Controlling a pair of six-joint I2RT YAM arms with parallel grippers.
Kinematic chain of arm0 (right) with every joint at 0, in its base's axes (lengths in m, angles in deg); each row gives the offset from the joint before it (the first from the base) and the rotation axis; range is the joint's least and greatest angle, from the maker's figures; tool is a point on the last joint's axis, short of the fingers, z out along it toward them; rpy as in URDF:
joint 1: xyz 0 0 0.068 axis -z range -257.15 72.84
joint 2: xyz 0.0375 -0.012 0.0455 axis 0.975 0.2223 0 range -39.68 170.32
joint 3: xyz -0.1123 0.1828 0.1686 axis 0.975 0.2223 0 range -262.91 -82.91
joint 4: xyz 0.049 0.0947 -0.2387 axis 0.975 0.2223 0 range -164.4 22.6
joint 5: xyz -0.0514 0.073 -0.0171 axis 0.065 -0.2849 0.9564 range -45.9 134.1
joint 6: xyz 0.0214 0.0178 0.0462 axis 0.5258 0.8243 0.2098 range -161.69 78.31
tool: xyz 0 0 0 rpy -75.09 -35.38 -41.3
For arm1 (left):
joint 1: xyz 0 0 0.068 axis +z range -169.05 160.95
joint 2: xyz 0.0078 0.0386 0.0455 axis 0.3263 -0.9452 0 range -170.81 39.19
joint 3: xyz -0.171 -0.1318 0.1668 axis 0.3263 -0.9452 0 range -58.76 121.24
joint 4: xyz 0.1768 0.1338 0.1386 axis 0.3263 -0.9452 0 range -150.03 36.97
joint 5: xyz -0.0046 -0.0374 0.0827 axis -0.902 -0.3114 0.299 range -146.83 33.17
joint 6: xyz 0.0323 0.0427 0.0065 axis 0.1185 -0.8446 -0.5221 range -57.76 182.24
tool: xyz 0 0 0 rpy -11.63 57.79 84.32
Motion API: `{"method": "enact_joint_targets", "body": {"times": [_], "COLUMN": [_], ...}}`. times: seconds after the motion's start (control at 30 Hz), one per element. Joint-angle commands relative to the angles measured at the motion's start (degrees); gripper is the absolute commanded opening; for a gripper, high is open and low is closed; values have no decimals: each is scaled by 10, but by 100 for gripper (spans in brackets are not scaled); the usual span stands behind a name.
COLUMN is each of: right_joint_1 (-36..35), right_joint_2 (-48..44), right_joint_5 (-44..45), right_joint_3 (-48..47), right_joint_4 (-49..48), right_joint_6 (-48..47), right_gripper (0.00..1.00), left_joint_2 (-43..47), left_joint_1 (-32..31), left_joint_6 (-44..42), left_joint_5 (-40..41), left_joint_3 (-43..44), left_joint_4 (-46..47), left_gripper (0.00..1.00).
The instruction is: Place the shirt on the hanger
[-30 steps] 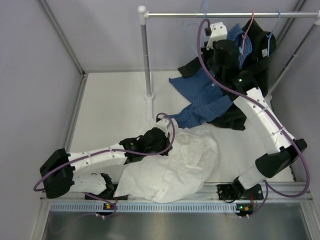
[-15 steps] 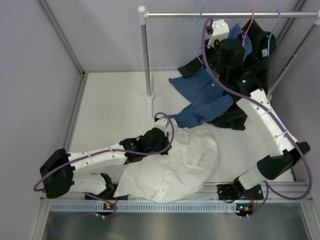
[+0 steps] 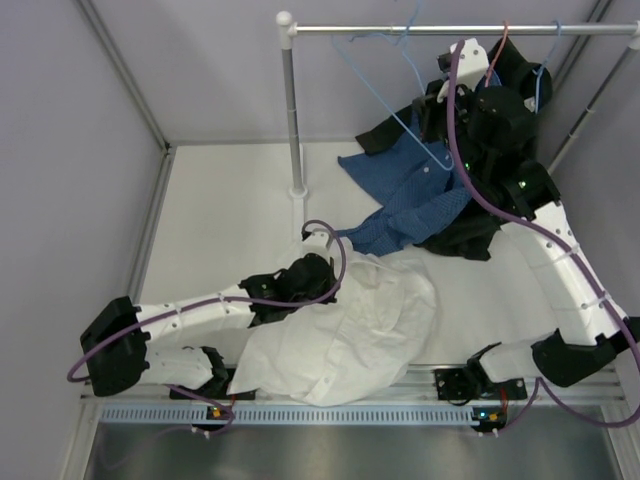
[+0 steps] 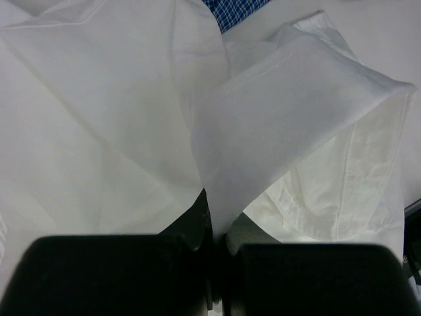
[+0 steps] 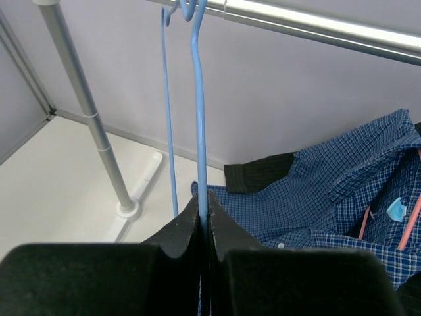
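The white shirt (image 3: 350,330) lies crumpled on the table near the front edge. My left gripper (image 3: 312,262) is at its upper left edge. In the left wrist view that gripper (image 4: 216,224) is shut on a fold of the shirt (image 4: 283,125), which rises from between the fingers. The light-blue wire hanger (image 3: 388,100) hangs by its hook from the rail (image 3: 460,29) and is tilted. Up by the rail, my right gripper (image 3: 437,112) holds it. Seen from the right wrist, the right gripper (image 5: 204,201) is shut on one wire of the hanger (image 5: 199,118).
A blue patterned shirt (image 3: 410,195) and a black garment (image 3: 470,235) hang down from the rail onto the table behind the white shirt. A red hanger (image 3: 503,40) and another blue hanger (image 3: 540,75) hang at the right. The rail's upright pole (image 3: 291,110) stands at centre back.
My right arm has risen a little and turned with the hanger's wire in its grip, and the hanger has tilted. The left arm and the shirt have stayed put.
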Motion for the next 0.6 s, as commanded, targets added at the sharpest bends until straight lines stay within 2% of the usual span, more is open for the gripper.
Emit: {"method": "enact_joint_targets", "body": {"times": [0.0, 0.17, 0.33, 0.43, 0.57], "right_joint_1": [13, 14, 14, 14, 14], "right_joint_2": [-41, -51, -117, -199, -299], "right_joint_5": [-28, -41, -87, -137, -245], "right_joint_3": [27, 49, 90, 173, 320], "right_joint_4": [-54, -56, 35, 90, 145], "right_joint_6": [9, 5, 6, 18, 54], "right_gripper": [0, 0, 0, 0, 0], "left_joint_2": [1, 5, 19, 19, 4], "left_joint_1": [7, 25, 66, 116, 178], "left_joint_6": [16, 12, 21, 11, -34], "left_joint_5": [38, 40, 15, -34, -113], "left_joint_3": [34, 48, 65, 80, 112], "left_joint_4": [-6, -16, -37, -43, -45], "left_gripper": [0, 0, 0, 0, 0]}}
